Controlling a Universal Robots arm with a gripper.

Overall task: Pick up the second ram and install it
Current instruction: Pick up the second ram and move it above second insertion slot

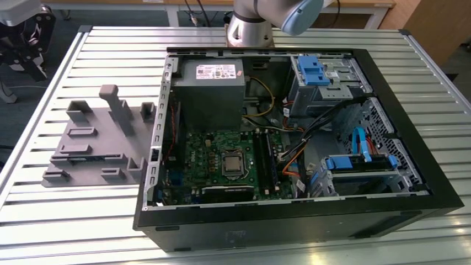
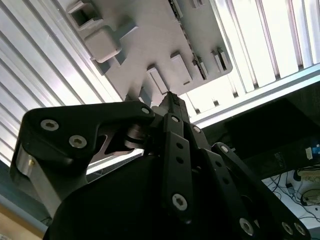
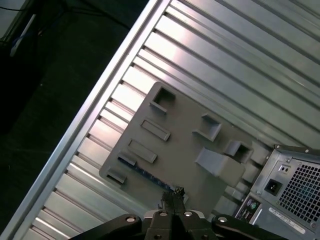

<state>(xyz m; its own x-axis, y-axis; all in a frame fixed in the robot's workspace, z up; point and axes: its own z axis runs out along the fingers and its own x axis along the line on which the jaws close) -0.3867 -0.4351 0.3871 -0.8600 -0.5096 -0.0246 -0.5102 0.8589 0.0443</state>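
Observation:
The second ram [image 3: 145, 174] stands on its edge in the grey fixture [image 3: 185, 145], a thin dark strip with a blue tint between low blocks. In the exterior view the second ram [image 1: 85, 158] is near the front of the fixture [image 1: 103, 146], to the left of the open computer case [image 1: 294, 215]. My gripper [image 3: 172, 194] hangs well above the fixture with its fingertips pressed together and nothing between them. In the second wrist view the gripper [image 2: 172, 100] points at the fixture [image 2: 145, 35] edge from high up.
The motherboard [image 1: 220, 160] with its long black slots [image 1: 261, 157] lies inside the case. A tall grey post [image 1: 118, 107] rises from the fixture. The slatted metal table [image 1: 81, 215] ends close to the fixture's far side, with dark floor [image 3: 45, 75] beyond.

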